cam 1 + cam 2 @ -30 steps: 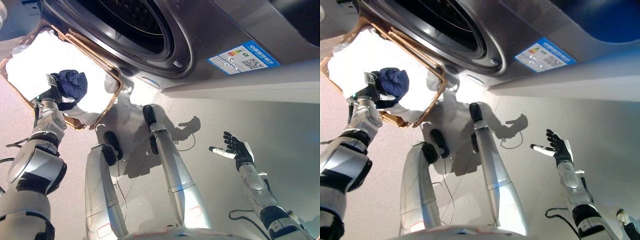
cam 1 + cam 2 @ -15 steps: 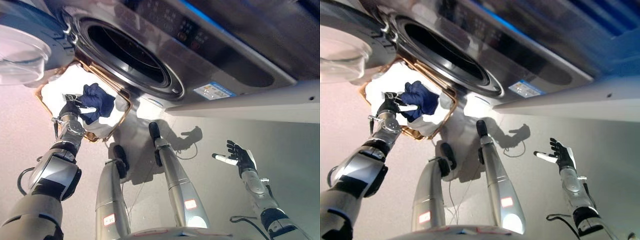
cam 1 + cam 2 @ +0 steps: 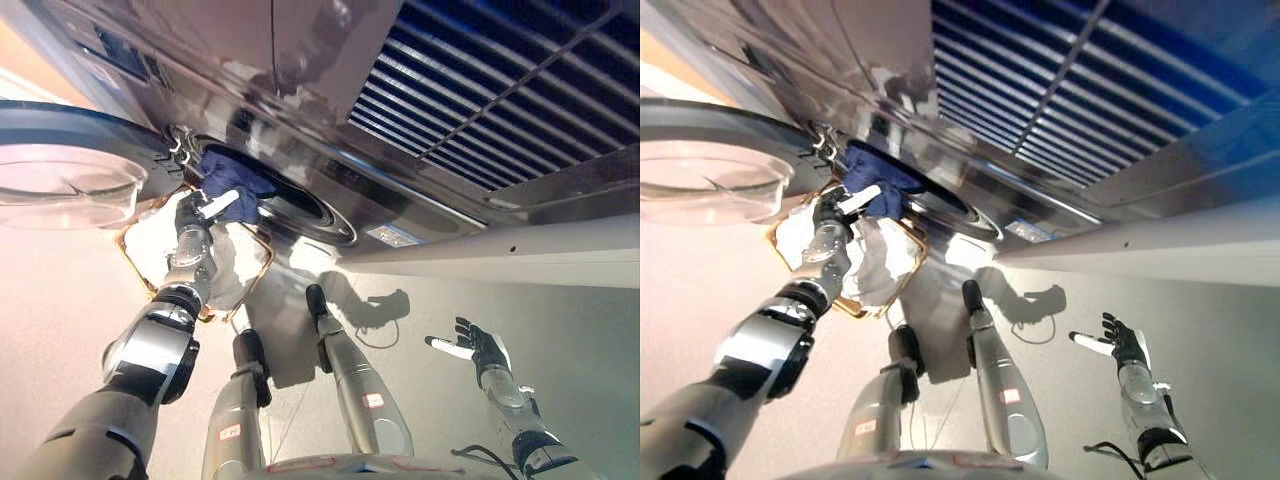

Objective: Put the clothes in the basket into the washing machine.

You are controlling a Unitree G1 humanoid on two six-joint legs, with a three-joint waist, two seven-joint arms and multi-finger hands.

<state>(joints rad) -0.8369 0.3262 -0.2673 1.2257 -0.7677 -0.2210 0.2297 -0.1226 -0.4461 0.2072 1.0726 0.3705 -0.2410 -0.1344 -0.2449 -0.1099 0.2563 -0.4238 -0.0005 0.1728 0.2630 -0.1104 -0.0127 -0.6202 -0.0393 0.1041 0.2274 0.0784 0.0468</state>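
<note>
My left hand [image 3: 199,210] is raised at the mouth of the washing machine's drum [image 3: 300,205], shut on a dark blue garment [image 3: 232,176] that bunches against the drum opening. Below the hand stands the wicker basket [image 3: 252,285] with white cloth [image 3: 875,268] lying in it. The machine's round glass door [image 3: 65,180] hangs open to the left. Far off at the lower right, my right hand [image 3: 481,346] hovers open above the floor, holding nothing.
The silver washing machine front [image 3: 250,70] fills the top of both views, with a slatted grille [image 3: 480,90] at the upper right. A pale ledge [image 3: 520,260] runs along the right side, above light floor [image 3: 60,300].
The camera has tilted up, so the whole scene has shifted. My left hand has lifted the blue garment from above the basket up to the drum opening. The right hand stays open.
</note>
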